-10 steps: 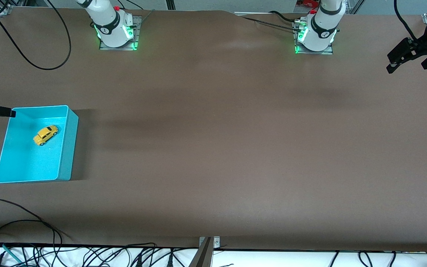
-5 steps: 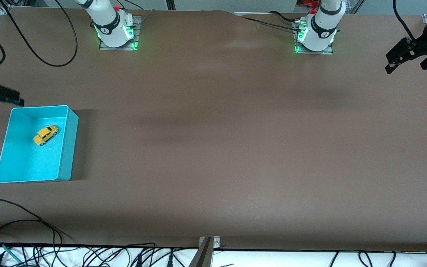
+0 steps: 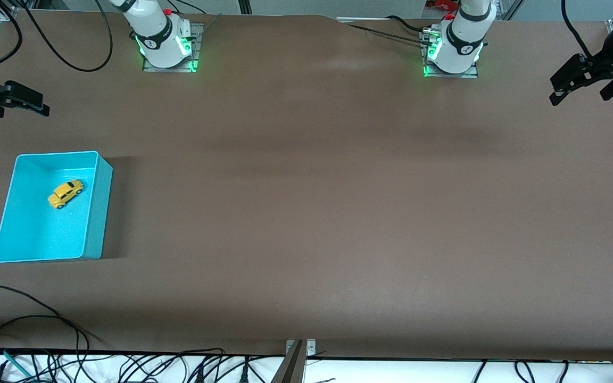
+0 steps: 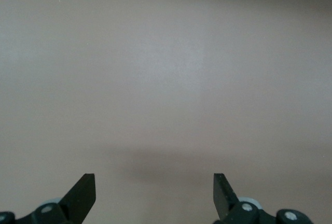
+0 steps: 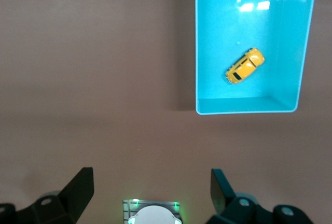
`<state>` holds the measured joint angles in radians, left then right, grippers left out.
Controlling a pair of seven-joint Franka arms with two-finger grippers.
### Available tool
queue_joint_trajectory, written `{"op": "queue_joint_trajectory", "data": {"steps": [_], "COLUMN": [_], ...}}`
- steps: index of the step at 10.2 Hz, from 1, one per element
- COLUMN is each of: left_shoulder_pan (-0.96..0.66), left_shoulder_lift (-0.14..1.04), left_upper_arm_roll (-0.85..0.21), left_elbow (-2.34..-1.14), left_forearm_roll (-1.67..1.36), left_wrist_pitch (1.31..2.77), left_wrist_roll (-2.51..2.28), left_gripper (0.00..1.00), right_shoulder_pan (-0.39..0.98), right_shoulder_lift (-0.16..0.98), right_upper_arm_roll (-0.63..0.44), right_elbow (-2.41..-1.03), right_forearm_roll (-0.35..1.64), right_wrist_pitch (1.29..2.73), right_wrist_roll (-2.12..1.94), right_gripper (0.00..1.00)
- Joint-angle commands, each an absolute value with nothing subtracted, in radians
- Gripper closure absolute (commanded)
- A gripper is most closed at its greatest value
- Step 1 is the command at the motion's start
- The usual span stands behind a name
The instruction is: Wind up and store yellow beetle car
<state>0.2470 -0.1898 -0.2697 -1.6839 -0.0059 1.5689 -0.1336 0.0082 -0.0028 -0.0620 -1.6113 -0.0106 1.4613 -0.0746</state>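
The yellow beetle car (image 3: 65, 193) lies inside the turquoise bin (image 3: 99, 213), in the half of the bin farther from the front camera. In the right wrist view the car (image 5: 245, 66) rests on the bin's floor, with the bin's wall (image 5: 248, 105) below it. My right gripper (image 3: 22, 103) is open and empty, up in the air over bare table beside the bin, at the right arm's end. Its jaws (image 5: 150, 193) stand wide apart. My left gripper (image 3: 578, 97) is open and empty, over the left arm's end of the table; its wrist view (image 4: 154, 193) shows only bare table.
The brown table (image 3: 306, 213) spreads between the two arm bases (image 3: 165, 45) (image 3: 453, 50). The right arm's base also shows in the right wrist view (image 5: 152, 214). Loose cables (image 3: 30, 330) lie at the table's front edge.
My right gripper has moved away from the bin's corner, up and toward the bases' side of the table. The left gripper has drifted only slightly. The car and bin have not moved.
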Motion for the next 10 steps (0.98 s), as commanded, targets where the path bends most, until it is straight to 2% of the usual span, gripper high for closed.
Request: {"op": "queue_joint_trajectory", "data": {"steps": [1,2,4,6,10], "left_shoulder_pan": [0.247,0.247,0.247,0.247,0.249], "left_shoulder_lift": [-0.181,-0.181,-0.179,-0.179,-0.179], "left_upper_arm_roll": [-0.272,-0.272,-0.272,-0.272,-0.272], "left_elbow": [-1.655,-1.655,-1.655,-1.655,-1.655], "left_forearm_roll": [-0.023,-0.023,-0.023,-0.023,-0.023], "left_wrist_pitch": [1.546,1.545,1.545,1.545,1.545], "left_wrist_roll": [-0.121,-0.121,-0.117,-0.121,-0.120], "left_gripper": [0.00,0.00,0.00,0.00,0.00], "right_shoulder_pan": [-0.014,-0.014,-0.012,-0.014,0.005], "right_shoulder_lift": [-0.040,-0.043,-0.037,-0.035,-0.025], "right_upper_arm_roll": [0.000,0.015,0.014,0.002,-0.038], "right_elbow": [-1.632,-1.629,-1.614,-1.605,-1.591], "right_forearm_roll": [-0.058,-0.090,-0.020,0.000,-0.002], "right_wrist_pitch": [1.490,1.488,1.499,1.550,1.555], "right_wrist_roll": [-0.052,-0.049,-0.014,-0.014,-0.026], "right_gripper": [0.00,0.00,0.00,0.00,0.00]}}
